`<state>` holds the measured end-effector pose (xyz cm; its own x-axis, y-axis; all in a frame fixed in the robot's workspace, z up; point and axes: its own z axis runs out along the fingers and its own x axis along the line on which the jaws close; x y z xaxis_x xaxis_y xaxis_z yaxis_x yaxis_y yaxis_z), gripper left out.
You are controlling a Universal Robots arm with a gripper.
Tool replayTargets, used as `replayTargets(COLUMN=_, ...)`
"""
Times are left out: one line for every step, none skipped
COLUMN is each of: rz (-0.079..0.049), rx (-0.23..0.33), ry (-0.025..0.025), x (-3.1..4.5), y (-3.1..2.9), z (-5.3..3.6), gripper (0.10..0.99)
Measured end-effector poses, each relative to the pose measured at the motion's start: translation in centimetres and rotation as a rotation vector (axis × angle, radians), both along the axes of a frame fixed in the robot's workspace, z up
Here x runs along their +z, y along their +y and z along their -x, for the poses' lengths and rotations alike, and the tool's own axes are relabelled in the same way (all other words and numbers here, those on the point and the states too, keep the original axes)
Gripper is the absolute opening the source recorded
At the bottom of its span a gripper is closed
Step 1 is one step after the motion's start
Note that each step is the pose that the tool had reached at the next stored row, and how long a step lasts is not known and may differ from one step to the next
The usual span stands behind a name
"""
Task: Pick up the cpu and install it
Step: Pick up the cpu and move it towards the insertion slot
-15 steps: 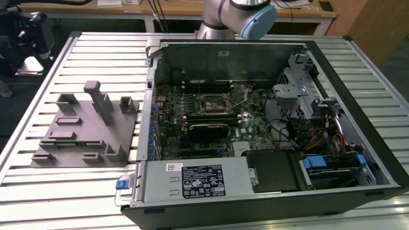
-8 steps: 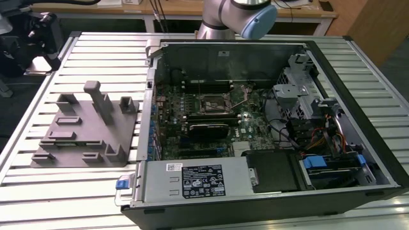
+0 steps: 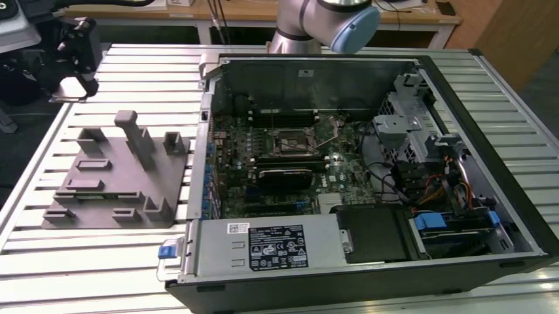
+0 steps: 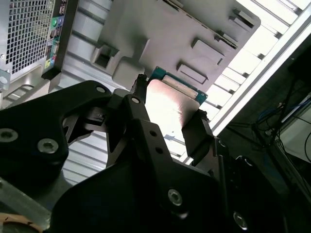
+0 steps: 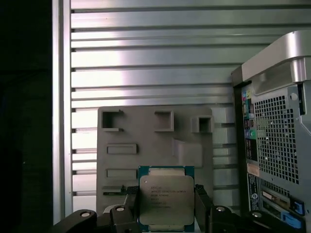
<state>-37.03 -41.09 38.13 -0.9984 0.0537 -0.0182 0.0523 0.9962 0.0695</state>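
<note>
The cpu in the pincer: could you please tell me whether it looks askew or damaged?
Nothing stands out: in the first wrist view the cpu sits square in the pincer, and its metal top shows no visible damage.

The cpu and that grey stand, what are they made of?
The cpu: top looks like metal, pale silver with a soft shine; the green-blue rim suggests circuit board. The grey stand: probably plastic, matte, evenly grey.

Ribbed aluminium desk, brightly lit; a wooden table beyond its far edge, perhaps a wooden cabinet at the exterior view's right.
</note>
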Motion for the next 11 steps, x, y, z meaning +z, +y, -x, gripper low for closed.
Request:
replayTargets(rz=0.000, rx=0.000, ry=0.0000, x=0.00, y=0.00, z=-0.25, gripper=0.541)
replayTargets(rz=0.000, rx=0.000, ry=0.0000, x=0.00, y=0.00, z=-0.43, gripper=0.541)
replayTargets(rz=0.000, rx=0.000, ry=0.0000, x=0.00, y=0.00, z=-0.61, gripper=0.541)
replayTargets(rz=0.000, rx=0.000, ry=0.0000, x=0.00, y=0.00, z=-0.79, gripper=0.541)
replayTargets(rz=0.000, rx=0.000, ry=0.0000, x=0.00, y=0.00, z=-1.02, gripper=0.541)
replayTargets(rz=0.000, rx=0.000, ry=0.0000, x=0.00, y=0.00, z=-1.26, gripper=0.541)
replayTargets(rz=0.000, rx=0.000, ry=0.0000, x=0.00, y=0.00, z=-1.55, gripper=0.541)
replayTargets(rz=0.000, rx=0.000, ry=0.0000, x=0.00, y=0.00, z=-1.82, gripper=0.541)
replayTargets(rz=0.000, rx=0.000, ry=0.0000, x=0.00, y=0.00, z=-2.09, gripper=0.541)
replayTargets(rz=0.000, rx=0.000, ry=0.0000, x=0.00, y=0.00, z=-2.36, gripper=0.541)
replayTargets(rz=0.000, rx=0.000, ry=0.0000, x=0.00, y=0.00, z=-2.57, gripper=0.541)
